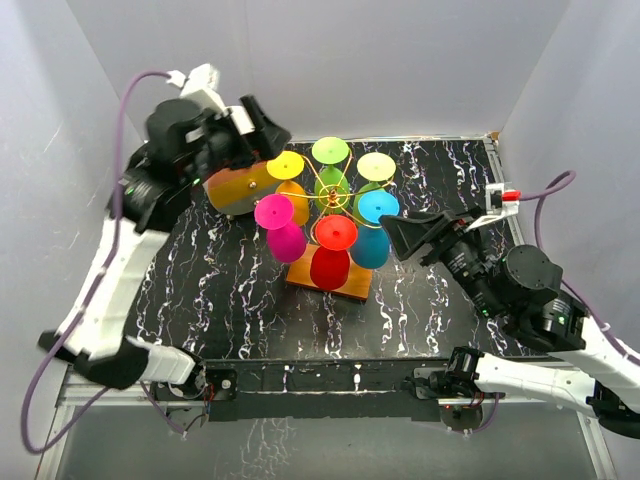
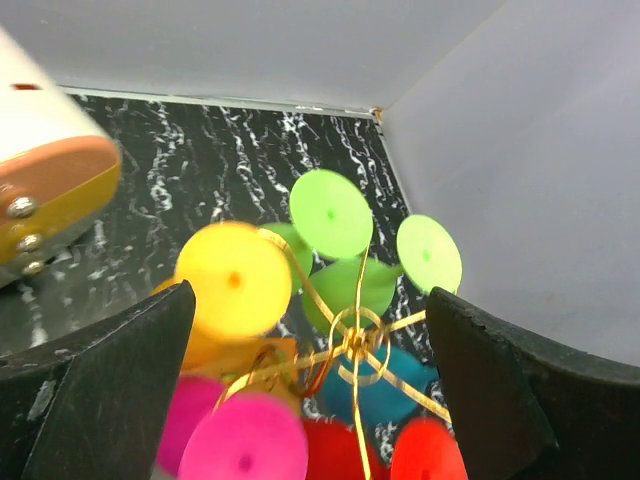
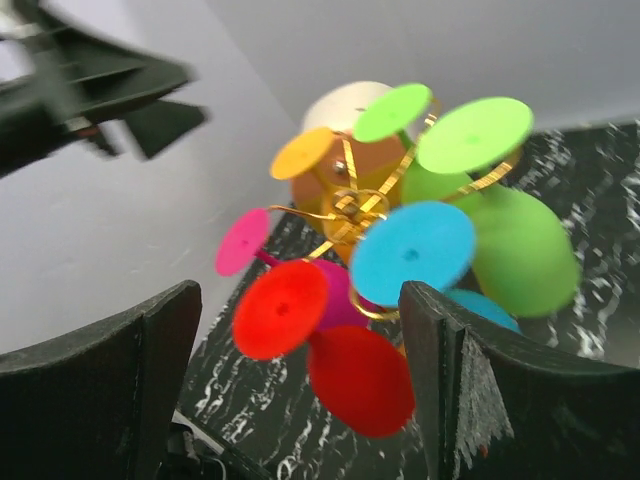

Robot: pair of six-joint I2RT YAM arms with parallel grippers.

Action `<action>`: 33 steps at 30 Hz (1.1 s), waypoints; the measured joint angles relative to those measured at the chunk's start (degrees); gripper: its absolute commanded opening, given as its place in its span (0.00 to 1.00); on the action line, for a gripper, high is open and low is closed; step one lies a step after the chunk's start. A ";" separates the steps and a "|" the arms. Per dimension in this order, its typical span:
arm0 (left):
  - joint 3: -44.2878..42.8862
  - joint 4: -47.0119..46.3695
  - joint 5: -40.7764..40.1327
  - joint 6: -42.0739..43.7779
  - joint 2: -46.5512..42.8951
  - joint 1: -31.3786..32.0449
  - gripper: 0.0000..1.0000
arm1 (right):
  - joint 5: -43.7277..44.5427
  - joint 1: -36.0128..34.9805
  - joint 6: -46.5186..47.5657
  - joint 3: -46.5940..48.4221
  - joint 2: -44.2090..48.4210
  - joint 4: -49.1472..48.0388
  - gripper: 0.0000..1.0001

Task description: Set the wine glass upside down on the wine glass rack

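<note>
At centre of the overhead frame, on the black, white-veined counter [image 1: 220,290]: a wine glass rack [image 1: 338,198] of thin gold wire, curled arms scrolling out from a middle post, set on a flat orange base [image 1: 352,290]. Hung on it in a ring, all upside down with feet up and bowls down: six bright glasses. At the rack's upper left, the yellow wine glass [image 1: 285,165], with a flat round yellow foot on top and a deeper orange-yellow bowl beneath, hanging from a wire arm; blurred in the left wrist view [image 2: 233,280]. Around from it: green glass [image 1: 330,150], pale yellow-green glass [image 1: 376,166], blue glass [image 1: 378,207], red glass [image 1: 336,232], magenta glass [image 1: 272,211]. Just up and left of the yellow foot, the left hand [image 1: 255,128], fingers spread wide, gripping nothing. At right of the rack, just beside the blue glass, the right hand [image 1: 395,235], likewise spread wide and holding nothing. At left of the rack, near the yellow glass, a cream-and-orange drum-shaped box [image 1: 238,185].
</note>
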State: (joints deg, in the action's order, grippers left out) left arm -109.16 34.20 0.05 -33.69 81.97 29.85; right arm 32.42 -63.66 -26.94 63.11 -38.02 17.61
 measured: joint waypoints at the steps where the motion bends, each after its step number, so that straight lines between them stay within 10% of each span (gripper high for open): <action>1: 1.38 1.09 -0.57 1.18 -3.02 0.00 0.99 | 1.11 0.00 -1.16 0.37 0.44 2.34 0.78; 13: 24.44 12.66 -10.64 9.42 -33.51 0.00 0.99 | 15.39 0.02 -10.93 5.81 9.49 24.48 0.75; 33: 26.77 13.60 -19.37 14.73 -43.23 0.00 0.99 | 23.06 0.02 -7.08 11.80 9.27 28.50 0.75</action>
State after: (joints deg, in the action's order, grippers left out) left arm -82.39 47.79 -19.31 -18.96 38.74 29.85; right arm 55.48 -63.64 -34.02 74.91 -28.75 46.11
